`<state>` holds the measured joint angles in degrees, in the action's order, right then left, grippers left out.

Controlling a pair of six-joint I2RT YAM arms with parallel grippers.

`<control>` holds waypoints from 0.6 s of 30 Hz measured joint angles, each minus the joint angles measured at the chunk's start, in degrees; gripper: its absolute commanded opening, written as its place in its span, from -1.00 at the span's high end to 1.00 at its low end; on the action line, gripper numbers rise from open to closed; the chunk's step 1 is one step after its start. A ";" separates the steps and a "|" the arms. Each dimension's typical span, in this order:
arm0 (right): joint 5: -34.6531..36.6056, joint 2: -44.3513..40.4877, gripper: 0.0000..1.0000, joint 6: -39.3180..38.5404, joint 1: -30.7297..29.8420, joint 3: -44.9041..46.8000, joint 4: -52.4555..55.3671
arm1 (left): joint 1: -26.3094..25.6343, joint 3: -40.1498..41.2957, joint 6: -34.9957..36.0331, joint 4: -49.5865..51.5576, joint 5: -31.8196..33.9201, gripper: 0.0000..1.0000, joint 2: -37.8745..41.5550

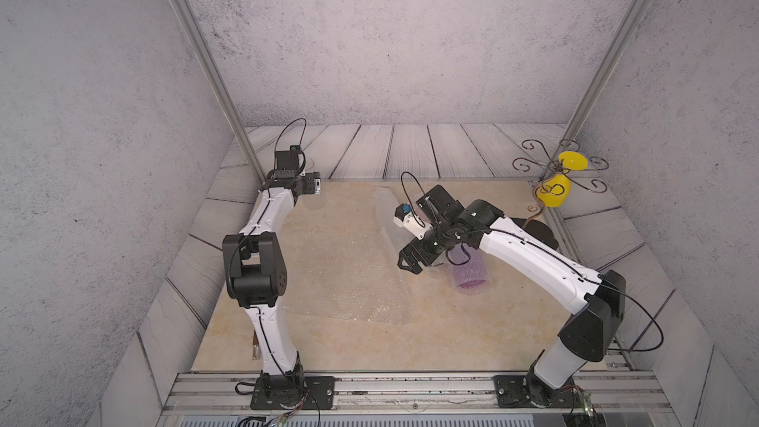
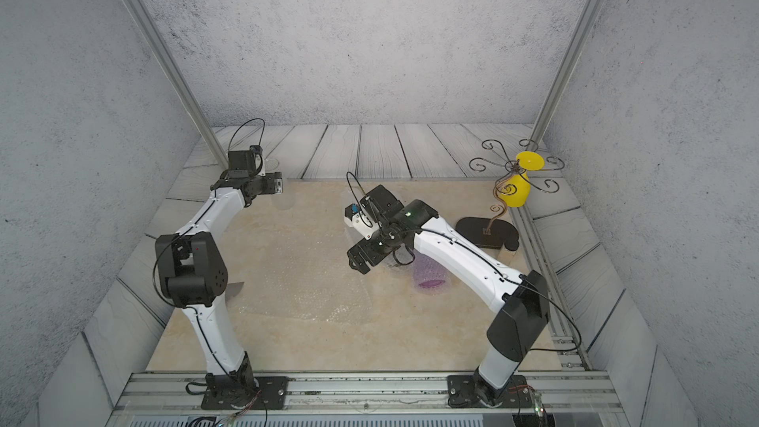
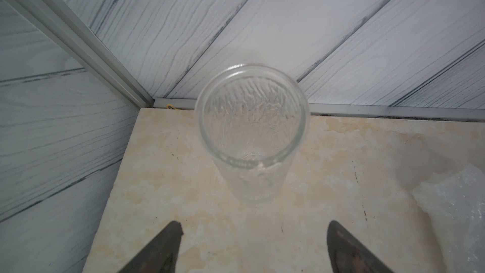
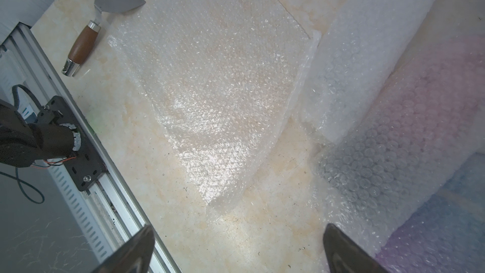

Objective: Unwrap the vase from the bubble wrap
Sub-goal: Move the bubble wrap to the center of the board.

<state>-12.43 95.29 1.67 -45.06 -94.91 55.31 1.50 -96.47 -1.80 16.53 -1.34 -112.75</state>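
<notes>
A clear textured glass vase (image 3: pixel 250 132) stands upright and bare on the marble tabletop (image 3: pixel 162 179), near the back left corner. My left gripper (image 3: pixel 253 228) is open just short of it, with nothing between the fingers. A purple vase wrapped in bubble wrap (image 1: pixel 470 275) (image 2: pixel 429 277) (image 4: pixel 409 137) lies on its side under my right forearm. My right gripper (image 1: pixel 408 262) (image 2: pixel 357 264) (image 4: pixel 238 232) hovers open and empty beside it, its fingertips well above the wrap. A flat bubble wrap sheet (image 1: pixel 349 277) (image 4: pixel 217 74) lies mid-table, with a rolled tube (image 4: pixel 367 48) next to it.
A scraper with a wooden handle (image 4: pixel 84 43) lies by the front left, near my left arm's base rail (image 4: pixel 86 174). At the back right, a yellow vase (image 1: pixel 554 193) (image 2: pixel 515 193) hangs on a curled wire stand with a black base (image 2: pixel 486 232).
</notes>
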 measured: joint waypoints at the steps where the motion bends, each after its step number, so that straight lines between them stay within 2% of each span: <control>1: 0.07 -0.04 -0.98 0.00 0.00 0.26 -0.20 | 0.00 1.33 -0.44 -0.02 -0.07 -0.74 1.14; 9: 2.54 -0.04 -0.98 -1.33 0.00 1.33 0.52 | 0.00 12.59 -7.34 2.99 -2.56 -0.75 13.00; 14: 5.09 -0.04 -0.98 -2.62 0.02 0.92 1.49 | 0.00 21.00 -13.42 10.99 -5.01 -0.67 21.35; 18: 5.88 -0.33 -0.98 -2.84 0.02 1.18 1.44 | 0.04 26.60 -15.91 18.99 -6.25 -0.65 22.93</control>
<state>-6.55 94.96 -1.17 -45.04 -93.73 56.75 1.54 -69.87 -17.72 35.53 -7.60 -89.82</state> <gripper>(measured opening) 0.988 0.825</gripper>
